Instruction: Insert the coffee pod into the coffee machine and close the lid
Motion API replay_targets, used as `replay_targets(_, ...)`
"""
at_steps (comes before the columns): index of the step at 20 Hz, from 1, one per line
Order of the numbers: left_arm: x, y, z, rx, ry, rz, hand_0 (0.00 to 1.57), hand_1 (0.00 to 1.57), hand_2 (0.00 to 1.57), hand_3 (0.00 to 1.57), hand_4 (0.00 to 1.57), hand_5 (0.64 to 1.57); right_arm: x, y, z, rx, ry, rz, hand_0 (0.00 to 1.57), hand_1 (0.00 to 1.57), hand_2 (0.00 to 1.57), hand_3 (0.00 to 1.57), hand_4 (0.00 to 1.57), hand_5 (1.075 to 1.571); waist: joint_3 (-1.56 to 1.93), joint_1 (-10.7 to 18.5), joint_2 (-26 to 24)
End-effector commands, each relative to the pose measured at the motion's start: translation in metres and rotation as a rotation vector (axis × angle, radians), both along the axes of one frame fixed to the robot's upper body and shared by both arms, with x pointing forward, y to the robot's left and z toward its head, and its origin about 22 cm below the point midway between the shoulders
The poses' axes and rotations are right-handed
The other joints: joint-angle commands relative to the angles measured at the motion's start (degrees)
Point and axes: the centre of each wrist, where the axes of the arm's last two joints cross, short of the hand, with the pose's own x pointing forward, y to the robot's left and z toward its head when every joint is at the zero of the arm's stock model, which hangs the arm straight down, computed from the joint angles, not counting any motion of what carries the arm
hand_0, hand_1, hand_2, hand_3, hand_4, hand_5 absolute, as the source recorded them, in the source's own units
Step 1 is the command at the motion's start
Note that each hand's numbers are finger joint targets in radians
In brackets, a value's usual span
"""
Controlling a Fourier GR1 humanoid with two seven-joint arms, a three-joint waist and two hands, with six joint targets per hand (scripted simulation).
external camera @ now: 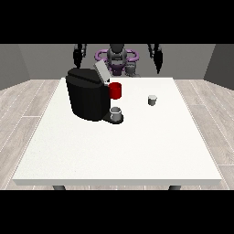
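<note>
Fingers [158, 61] hang well behind the coffee pod [152, 100].

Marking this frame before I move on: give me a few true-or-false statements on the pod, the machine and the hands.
1. The coffee machine has its lid raised. True.
2. The coffee pod sits inside the machine. False: it stands on the table, apart from the machine, toward the view's right.
3. A hand is holding the pod. False: the hand at the view's left and the hand at the view's right hang at the table's far edge.
4. A grey cup sits at the machine's base. True.
</note>
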Motion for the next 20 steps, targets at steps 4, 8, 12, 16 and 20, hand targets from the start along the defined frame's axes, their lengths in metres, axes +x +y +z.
replay_targets(4, -0.003, 0.035, -0.011, 0.029, -0.120, -0.051, 0.00, 0.00, 0.00, 0.00, 0.21, 1.571, -0.009, -0.001, -0.005, 0.001, 0.057, 0.006, 0.00, 0.00, 0.00, 0.00, 0.13, 1.571, -0.12, -1.1, 0.6)
replay_targets(8, 0.023, 0.052, 0.031, 0.215, -0.188, -0.089, 0.00, 0.00, 0.00, 0.00, 0.00, 1.571, 0.001, 0.000, -0.002, 0.053, -0.078, -0.153, 0.00, 0.00, 0.00, 0.00, 0.11, 1.571, -0.07, -3.6, 1.5)
replay_targets(12, 0.050, 0.062, 0.037, 0.276, -0.172, -0.050, 0.00, 0.00, 0.00, 0.00, 0.00, 1.571, 0.012, 0.005, 0.013, 0.064, -0.153, -0.094, 0.00, 0.00, 0.00, 0.00, 0.14, 1.571, -0.10, -6.4, 6.2)
replay_targets(16, 0.067, 0.075, 0.039, 0.251, -0.077, -0.068, 0.00, 0.00, 0.00, 0.00, 0.00, 1.571, 0.006, 0.020, 0.014, 0.056, -0.143, -0.123, 0.00, 0.00, 0.00, 0.00, 0.17, 1.571, -0.11, -7.5, 6.2)
replay_targets(20, 0.083, 0.103, 0.046, 0.304, -0.051, -0.069, 0.00, 0.00, 0.00, 0.00, 0.00, 1.571, 0.018, 0.027, 0.032, 0.055, -0.217, -0.075, 0.00, 0.00, 0.00, 0.00, 0.13, 1.571, -0.12, -8.3, 9.7)
